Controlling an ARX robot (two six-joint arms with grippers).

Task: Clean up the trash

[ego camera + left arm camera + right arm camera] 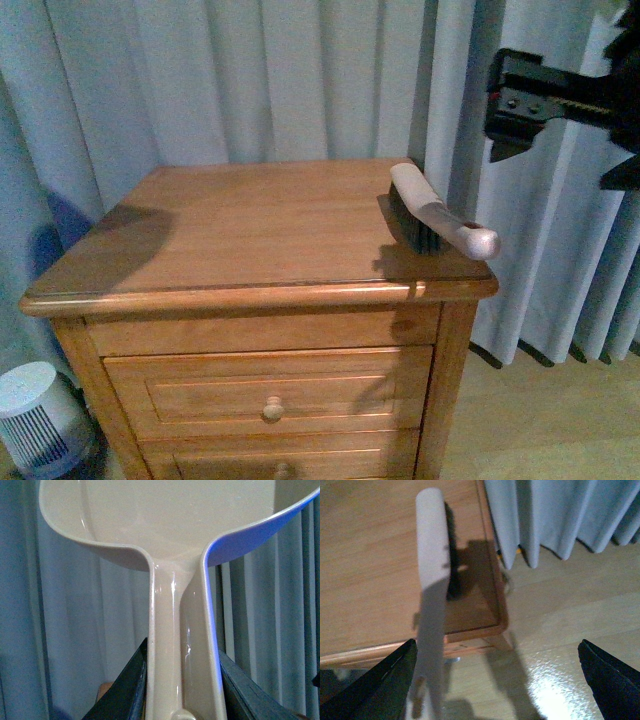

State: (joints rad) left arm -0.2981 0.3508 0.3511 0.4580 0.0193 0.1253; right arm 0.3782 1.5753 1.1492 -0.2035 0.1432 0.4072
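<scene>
My left gripper (182, 650) is shut on the handle of the pale dustpan (165, 520), which is held up in front of the curtain in the left wrist view. The left gripper is out of the front view. A brush (430, 215) with a white handle and black bristles stands at the right edge of the wooden nightstand top (250, 220), its handle sticking out over the front corner. My right gripper (552, 160) is open and empty, above and to the right of the brush. In the right wrist view it (496, 647) hangs above the brush (432, 580) handle and the floor. No white wad of trash shows in any view.
Pale curtains (270, 70) hang behind and to the right of the nightstand. Drawers with round knobs (272, 407) face me. A white air purifier (35, 420) stands on the floor at lower left. Wooden floor (560, 620) lies to the right of the nightstand.
</scene>
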